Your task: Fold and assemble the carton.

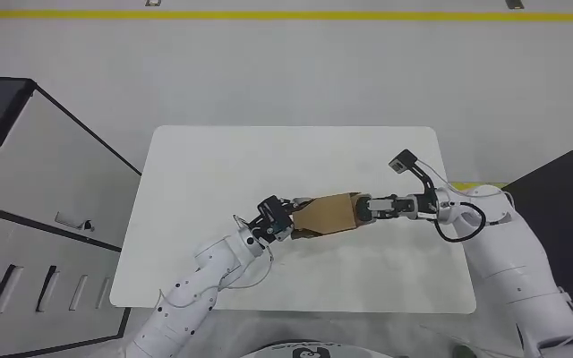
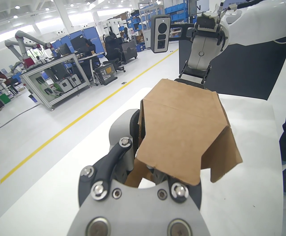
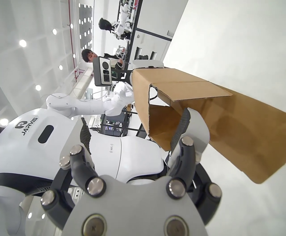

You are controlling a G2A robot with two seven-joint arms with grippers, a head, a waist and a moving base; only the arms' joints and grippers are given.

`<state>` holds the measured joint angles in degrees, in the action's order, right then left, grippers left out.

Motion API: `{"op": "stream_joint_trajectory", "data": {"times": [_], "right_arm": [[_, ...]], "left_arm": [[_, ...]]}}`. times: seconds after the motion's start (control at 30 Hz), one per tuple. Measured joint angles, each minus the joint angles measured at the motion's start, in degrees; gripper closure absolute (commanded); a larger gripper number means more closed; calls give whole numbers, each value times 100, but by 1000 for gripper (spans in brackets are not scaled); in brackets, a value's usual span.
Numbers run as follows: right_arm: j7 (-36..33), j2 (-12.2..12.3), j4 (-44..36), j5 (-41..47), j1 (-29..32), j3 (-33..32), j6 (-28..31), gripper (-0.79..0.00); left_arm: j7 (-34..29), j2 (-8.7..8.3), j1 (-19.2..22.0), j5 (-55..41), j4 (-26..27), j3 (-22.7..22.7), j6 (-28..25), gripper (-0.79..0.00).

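Near the middle of the white table (image 1: 224, 161), the left claw (image 1: 286, 221) clamps one end of the brown carton (image 1: 327, 215), while the right claw (image 1: 360, 209) stands wide open at the other end, one finger (image 3: 190, 129) in its mouth.

A pale floor (image 1: 286, 72) crossed by a yellow line (image 1: 269, 15) lies under rows of round ceiling lights (image 3: 22, 43). A metal-framed workbench (image 2: 55, 83), black office chairs (image 2: 112, 48) and shelves of blue bins (image 2: 176, 10) stand behind.

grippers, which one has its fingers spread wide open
The right gripper: its fingers are spread wide, one clear of the carton. The left gripper is closed on the carton's other end.
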<state>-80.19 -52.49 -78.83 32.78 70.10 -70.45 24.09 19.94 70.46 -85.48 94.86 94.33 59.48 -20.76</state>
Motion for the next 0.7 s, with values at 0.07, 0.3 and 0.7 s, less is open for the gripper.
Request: {"op": "stream_joint_trajectory", "data": {"times": [0.07,0.3,0.7], "right_arm": [[5,3,-6,7,18,20,5,-662],[-94,5,67,51,22,143,-95,-585],[-113,5,98,121,53,239,-114,-480]], "left_arm": [[-1,-3,1,-7,-1,-4,-4,0],[25,-14,-50,8,14,22,193,0],[81,-43,-147,43,65,38,271,0]]}}
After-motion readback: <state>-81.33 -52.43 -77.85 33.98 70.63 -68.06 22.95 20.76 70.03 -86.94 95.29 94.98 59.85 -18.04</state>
